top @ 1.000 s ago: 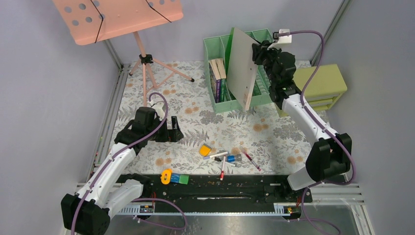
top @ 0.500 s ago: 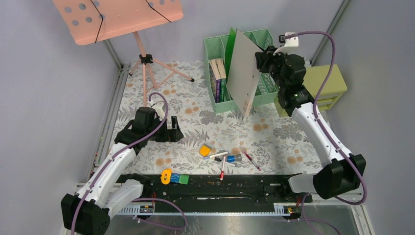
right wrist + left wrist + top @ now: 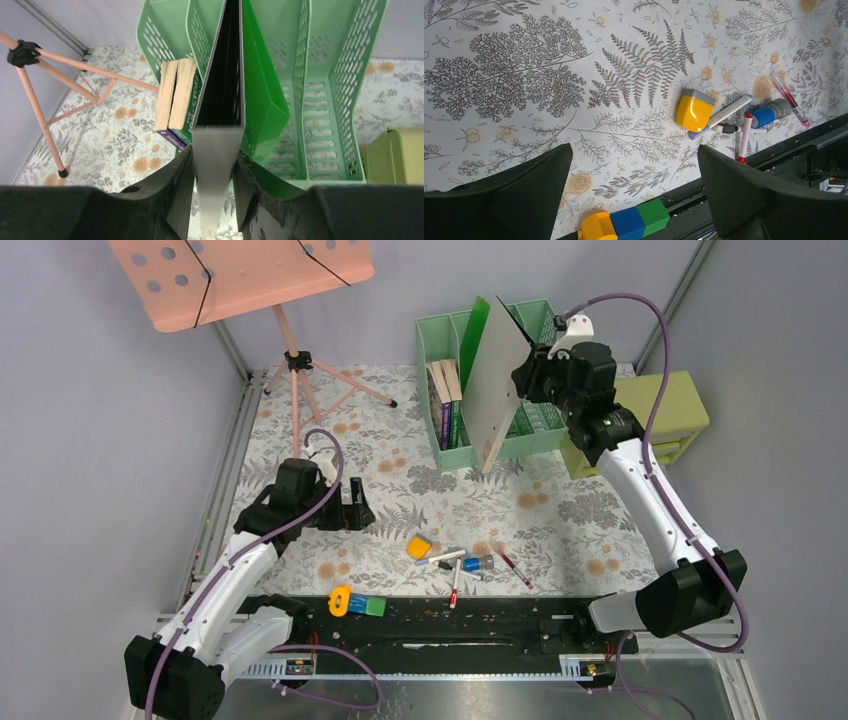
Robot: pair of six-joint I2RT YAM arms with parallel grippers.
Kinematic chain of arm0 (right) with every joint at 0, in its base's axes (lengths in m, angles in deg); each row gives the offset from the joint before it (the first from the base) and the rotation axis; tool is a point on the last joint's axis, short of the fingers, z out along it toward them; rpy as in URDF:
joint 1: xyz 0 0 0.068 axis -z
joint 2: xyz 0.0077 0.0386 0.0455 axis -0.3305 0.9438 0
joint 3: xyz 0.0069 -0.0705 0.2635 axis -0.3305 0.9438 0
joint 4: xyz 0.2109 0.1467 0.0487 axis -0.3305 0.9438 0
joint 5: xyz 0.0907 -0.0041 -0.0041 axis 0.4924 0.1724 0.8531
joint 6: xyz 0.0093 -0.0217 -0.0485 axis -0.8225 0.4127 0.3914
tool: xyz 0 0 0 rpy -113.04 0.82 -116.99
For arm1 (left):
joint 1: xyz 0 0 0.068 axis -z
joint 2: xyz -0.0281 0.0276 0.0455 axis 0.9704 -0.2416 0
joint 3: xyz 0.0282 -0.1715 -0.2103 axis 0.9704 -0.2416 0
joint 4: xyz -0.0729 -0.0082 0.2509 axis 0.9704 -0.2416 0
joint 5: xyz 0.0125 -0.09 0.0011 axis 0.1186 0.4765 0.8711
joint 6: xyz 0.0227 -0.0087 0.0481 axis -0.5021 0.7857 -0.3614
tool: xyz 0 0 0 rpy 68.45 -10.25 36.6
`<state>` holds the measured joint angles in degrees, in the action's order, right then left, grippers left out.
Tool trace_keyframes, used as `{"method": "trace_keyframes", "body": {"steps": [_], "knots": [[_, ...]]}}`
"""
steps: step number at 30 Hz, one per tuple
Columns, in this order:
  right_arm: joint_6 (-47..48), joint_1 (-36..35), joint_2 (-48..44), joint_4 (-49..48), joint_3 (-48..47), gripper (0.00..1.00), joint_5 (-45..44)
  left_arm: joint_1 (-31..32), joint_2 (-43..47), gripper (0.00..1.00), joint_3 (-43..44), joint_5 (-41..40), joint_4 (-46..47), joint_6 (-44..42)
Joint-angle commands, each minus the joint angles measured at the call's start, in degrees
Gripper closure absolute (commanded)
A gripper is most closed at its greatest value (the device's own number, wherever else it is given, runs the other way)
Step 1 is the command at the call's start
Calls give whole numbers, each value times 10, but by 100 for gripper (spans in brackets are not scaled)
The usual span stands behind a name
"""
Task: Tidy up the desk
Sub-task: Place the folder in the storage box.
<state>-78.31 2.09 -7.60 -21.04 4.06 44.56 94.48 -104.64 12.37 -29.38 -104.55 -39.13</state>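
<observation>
Grey cardboard fills the gap between the jaws of the right gripper [image 3: 212,167]: they are closed on the spine of a binder [image 3: 214,200]. I think the grip is on the spine so that the binder stays on its thin edge, narrow enough for a slot. The binder is tilted over the green file rack [image 3: 345,75], which stands at the far edge of the desk [image 3: 400,440], toward the right corner. Its open side points into the rack, just beside a green folder [image 3: 262,105]. Two books [image 3: 175,95] stand already in the slot to the left. In the view from above its lower corner hangs just in front of the rack; whether it touches the cloth I cannot tell.

The jaws of the left gripper [image 3: 632,150] are wide apart and hold nothing. It hovers low over the left half of the desk. Near it, toward the near edge, lie a yellow case [image 3: 694,110], some pens [image 3: 724,114] and a row of blocks [image 3: 624,225], all loose, so probably it waits there to collect them. An olive drawer box [image 3: 655,410] stands beyond the right edge.
</observation>
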Motion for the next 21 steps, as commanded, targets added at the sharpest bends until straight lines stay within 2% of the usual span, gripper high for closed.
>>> {"method": "trace_keyframes", "body": {"steps": [1, 4, 5, 9, 12, 14, 21], "knots": [[2, -4, 5, 81, -44, 59, 12, 4, 4, 1, 6, -10, 19, -8], [2, -4, -6, 83, -42, 49, 18, 4, 3, 1, 6, -10, 19, -8], [4, -4, -6, 83, -44, 49, 20, 4, 2, 1, 6, -10, 19, -8], [17, -3, 16, 83, -65, 67, 31, 4, -2, 1, 7, -7, 19, -8], [19, 0, 44, 87, -84, 68, 39, 4, -2, 1, 7, -8, 19, -8], [13, 4, 59, 97, -101, 65, 43, 4, 0, 1, 7, -8, 20, -8], [20, 8, 76, 126, -157, 38, 4, 4, 1, 1, 7, -10, 19, -8]]}}
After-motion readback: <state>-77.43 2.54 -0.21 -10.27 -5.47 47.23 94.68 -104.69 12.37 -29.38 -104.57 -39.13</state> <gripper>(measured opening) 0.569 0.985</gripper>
